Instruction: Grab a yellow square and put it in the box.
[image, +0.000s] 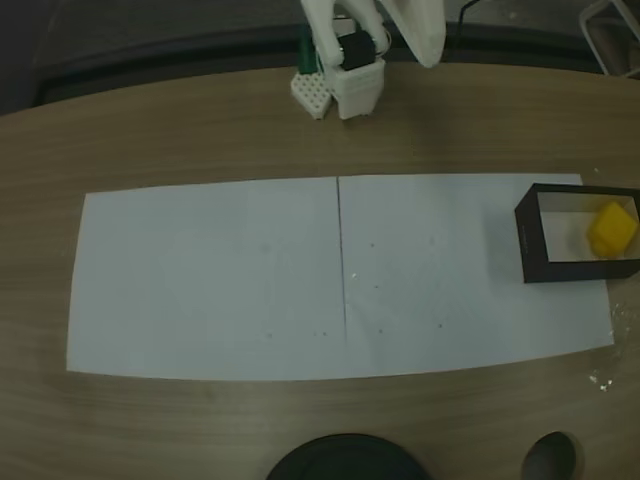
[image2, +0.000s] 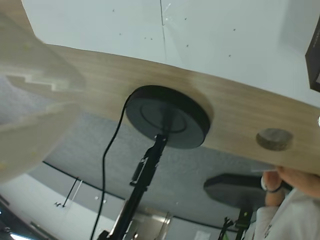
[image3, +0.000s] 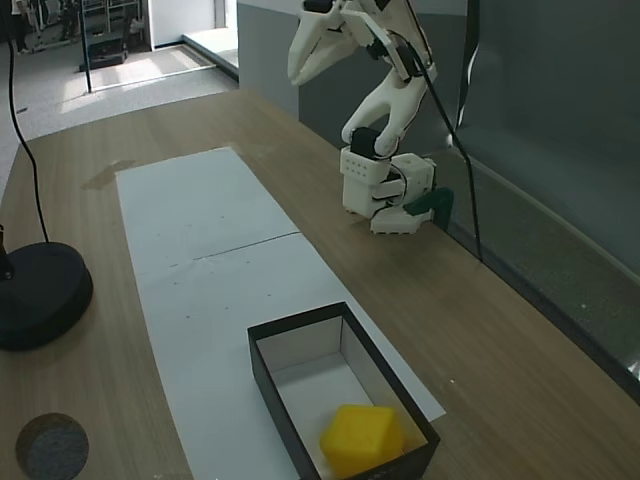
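The small bright yellow square block (image3: 362, 437) lies tilted inside the black-walled, white-lined open box (image3: 300, 336) on white paper (image3: 200, 240) over the wooden desk (image3: 480, 330). Beyond, the white arm's fingers (image3: 305, 62) hang raised, closed and empty.

Table (image: 200, 130): matt wood grain. White paper sheets (image: 210, 280), smooth. Yellow square (image3: 362, 436): smooth plastic look. Arm (image3: 385, 110): white plastic.

The yellow square (image3: 362, 437) lay tilted inside the box (image3: 262, 368), at its near end. The box stood on the near end of the white paper (image3: 200, 250). The gripper (image3: 300, 62) hung high above the table's (image3: 520, 380) far edge, well apart from the box.
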